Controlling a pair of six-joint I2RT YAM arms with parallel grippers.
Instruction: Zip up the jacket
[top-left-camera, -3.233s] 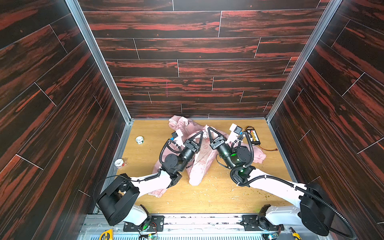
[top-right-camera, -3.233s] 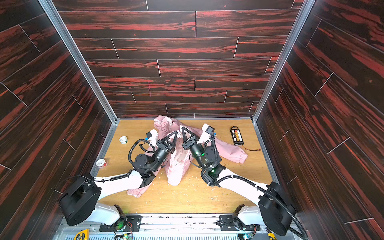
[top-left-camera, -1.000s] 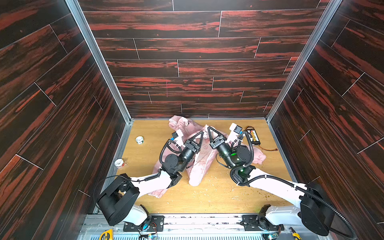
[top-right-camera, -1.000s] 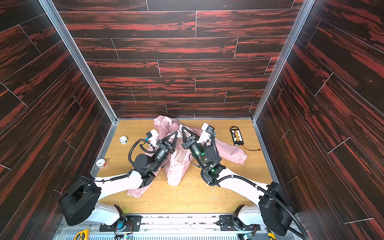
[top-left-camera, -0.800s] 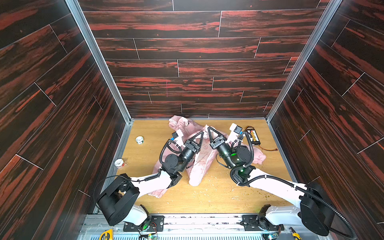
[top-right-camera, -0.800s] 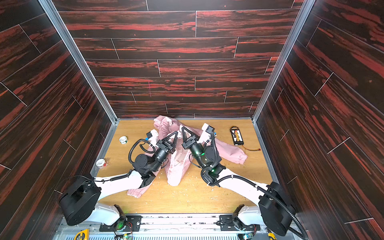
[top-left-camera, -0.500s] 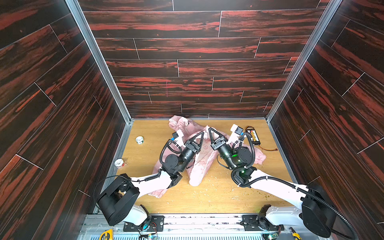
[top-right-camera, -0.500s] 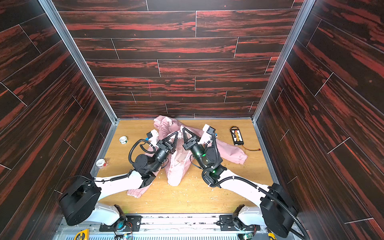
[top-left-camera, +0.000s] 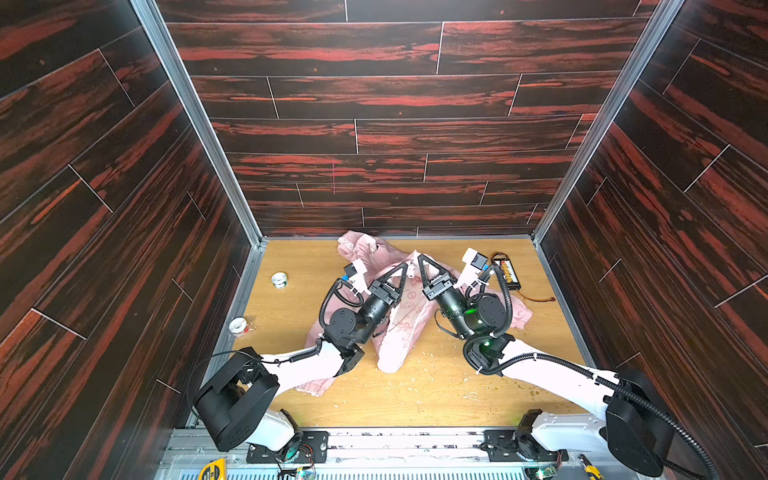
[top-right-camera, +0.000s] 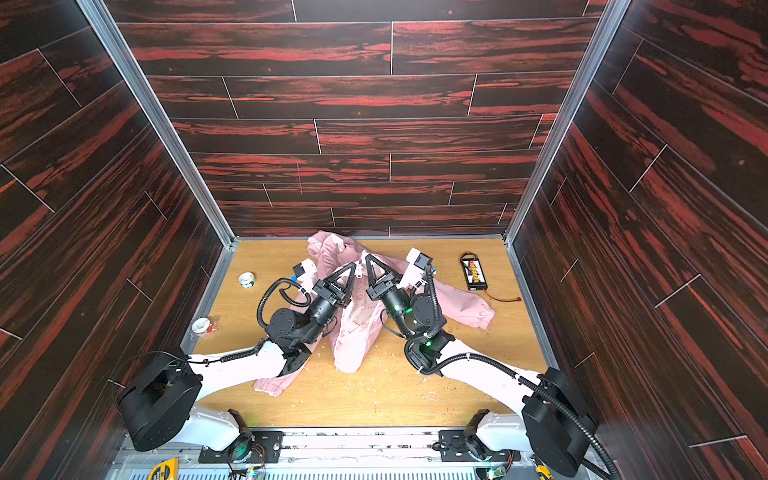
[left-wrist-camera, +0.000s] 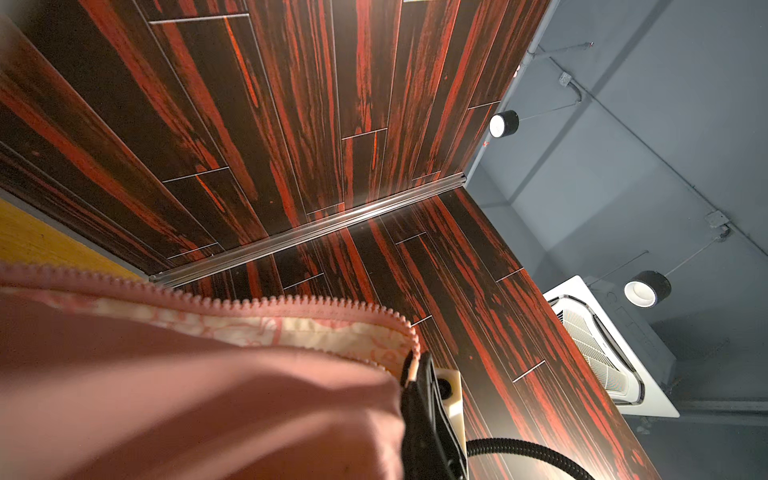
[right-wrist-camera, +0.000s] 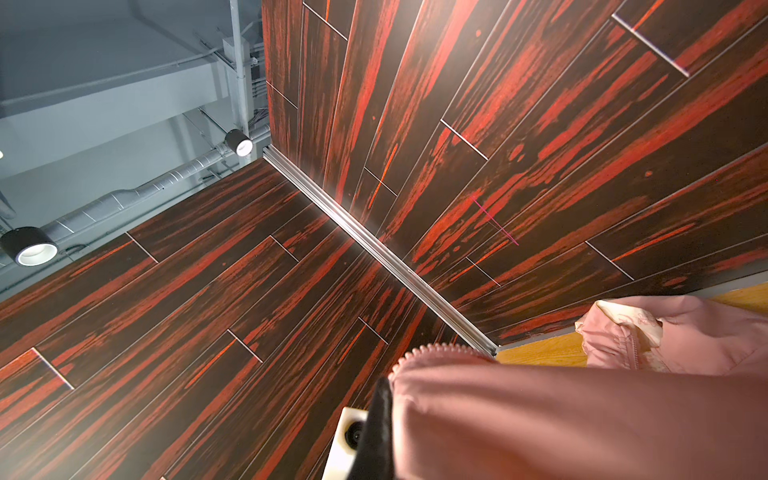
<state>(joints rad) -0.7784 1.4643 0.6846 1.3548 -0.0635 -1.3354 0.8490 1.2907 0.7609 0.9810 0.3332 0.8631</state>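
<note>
Jacket: the pale pink jacket (top-left-camera: 395, 332) lies crumpled in the middle of the wooden bench (top-left-camera: 415, 399), towards the back wall; both top views show it (top-right-camera: 353, 332).
Sleeves: one runs out to the right and ends in an elastic cuff (top-left-camera: 521, 318); the other lies under the left arm, its cuff (top-left-camera: 311, 386) nearer the front edge.
Front: unzipped, the two zipper edges are apart and the printed lining shows between them.
Left gripper: the left gripper (top-left-camera: 404, 268) is closed, pinching the jacket's front edge. In the left wrist view the zipper teeth (left-wrist-camera: 291, 301) run right up to the black finger (left-wrist-camera: 419, 399).
Right gripper: the right gripper (top-left-camera: 420, 258) is closed on the opposite front edge. In the right wrist view the fabric (right-wrist-camera: 582, 415) drapes over it and the teeth (right-wrist-camera: 428, 351) curl at the tip.
Spacing: the two gripper tips are close together, raised above the bench.
Other items: two tape rolls (top-left-camera: 279, 279) (top-left-camera: 238, 326) lie near the left wall, and a black wired board (top-left-camera: 505, 272) at back right.
</note>
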